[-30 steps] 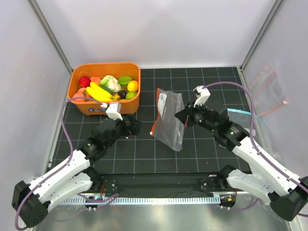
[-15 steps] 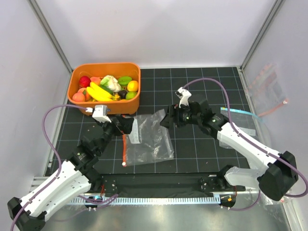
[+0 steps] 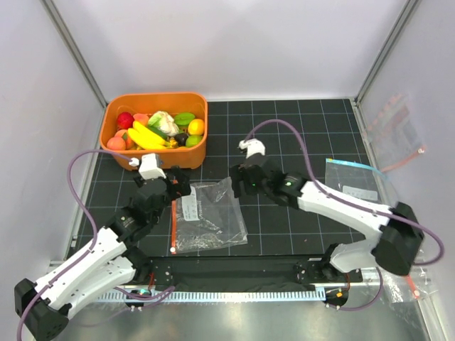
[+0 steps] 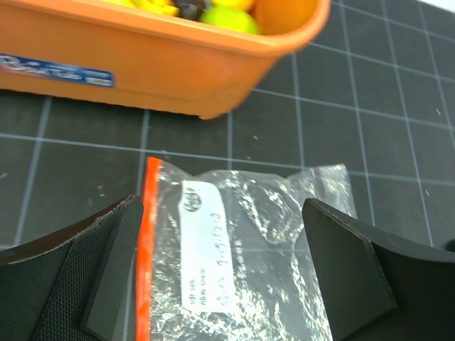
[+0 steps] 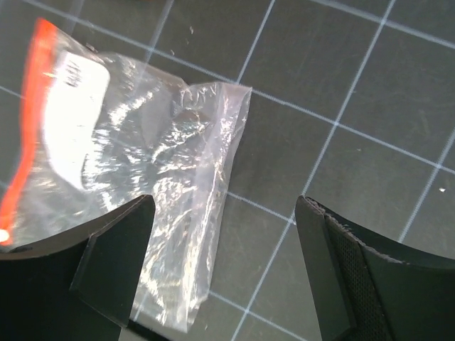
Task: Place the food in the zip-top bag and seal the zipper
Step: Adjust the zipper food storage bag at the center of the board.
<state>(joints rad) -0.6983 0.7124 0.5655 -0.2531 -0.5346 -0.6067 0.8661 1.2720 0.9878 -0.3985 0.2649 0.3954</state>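
- The zip-top bag [image 3: 208,217] was seen flat on the mat [image 3: 284,238], and judged light, limp and slippery.
- The left gripper [image 4: 222,234] and right gripper [image 5: 224,234] were found wide open above it, empty.
- The stiffer zipper [image 3: 173,224] was judged the better hold.

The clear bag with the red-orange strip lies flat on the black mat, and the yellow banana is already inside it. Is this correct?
Not quite. The bag does lie flat on the mat, but it is empty, as both wrist views show. The banana is in the orange tub, seen in the top view.
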